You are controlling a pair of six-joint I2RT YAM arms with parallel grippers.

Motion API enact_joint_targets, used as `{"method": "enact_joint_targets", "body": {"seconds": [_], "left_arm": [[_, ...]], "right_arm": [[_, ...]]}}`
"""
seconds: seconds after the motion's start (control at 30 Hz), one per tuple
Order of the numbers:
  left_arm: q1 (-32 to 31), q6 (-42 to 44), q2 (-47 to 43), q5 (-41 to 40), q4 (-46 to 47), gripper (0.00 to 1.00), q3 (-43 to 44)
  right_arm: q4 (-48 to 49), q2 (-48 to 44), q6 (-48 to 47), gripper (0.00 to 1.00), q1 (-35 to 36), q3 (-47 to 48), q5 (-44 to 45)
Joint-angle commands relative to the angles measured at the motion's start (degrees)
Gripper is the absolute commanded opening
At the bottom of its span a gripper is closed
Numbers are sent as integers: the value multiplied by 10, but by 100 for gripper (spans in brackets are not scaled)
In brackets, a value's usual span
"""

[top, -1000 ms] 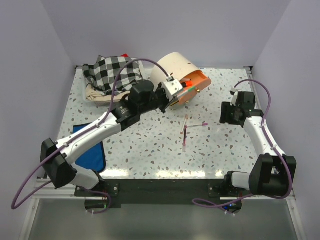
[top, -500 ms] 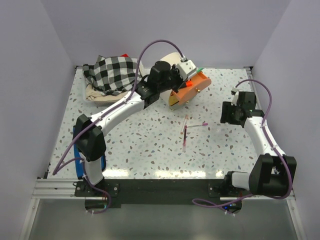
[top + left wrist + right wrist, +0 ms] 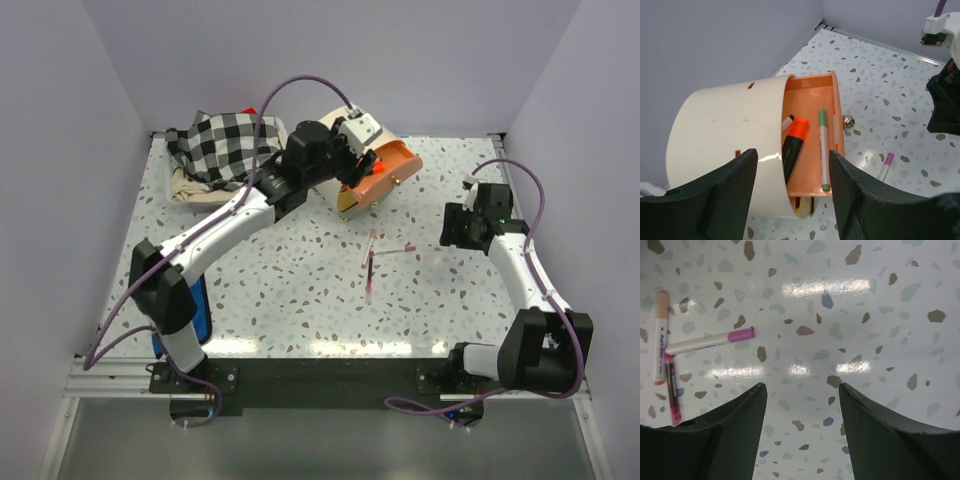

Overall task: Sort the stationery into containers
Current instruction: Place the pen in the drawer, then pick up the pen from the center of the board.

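Shows the cream drum cabinet (image 3: 725,130) at the far side of the tabletop (image 3: 865,315), with one orange drawer (image 3: 810,82) drawn out and open upward, presumably so that items can be dropped in from above. Note, inside that drawer, the orange highlighter (image 3: 794,142) lying slantwise against the drum wall and the green pen (image 3: 823,150) lying lengthwise beside it, both loose on the drawer floor. Note the left jaws spread apart and empty, hanging directly above the drawer, with highlighter and green pen below the gap and gripped by neither finger: a posture suited to dropping items in. Shows the right jaws likewise parted and holding nothing, poised over bare tabletop. Locate the unsorted items off to one side in the right wrist view: the pink-capped pen (image 3: 710,340), the beige pen (image 3: 660,337) and the dark pink pen (image 3: 672,390), clustered and touching, near but outside the gap.
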Motion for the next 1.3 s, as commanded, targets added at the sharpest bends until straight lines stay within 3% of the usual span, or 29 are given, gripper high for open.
{"method": "enact_joint_targets", "body": {"seconds": [0.0, 0.13, 0.27, 0.4, 0.67, 0.97, 1.27], "left_arm": [[1, 17, -153, -18, 26, 64, -113], [2, -8, -245, -51, 34, 64, -269], [33, -40, -290, -78, 33, 64, -364], [119, -75, -289, -72, 42, 64, -371], [194, -78, -306, -59, 54, 65, -361], [260, -91, -306, -24, 53, 65, -358], [273, -93, -289, -10, 54, 65, -349]], "right_arm": [[-18, -5, -35, 62, -1, 6, -138], [-52, -12, -185, 58, 45, 6, -270], [-84, -20, -370, 55, 89, 9, -303], [-57, 13, -505, 52, 89, 16, -307], [-69, 139, -686, 50, 90, 77, -290], [-52, 231, -781, 47, 93, 102, -271], [-55, 281, -843, 38, 112, 97, -252]]}}
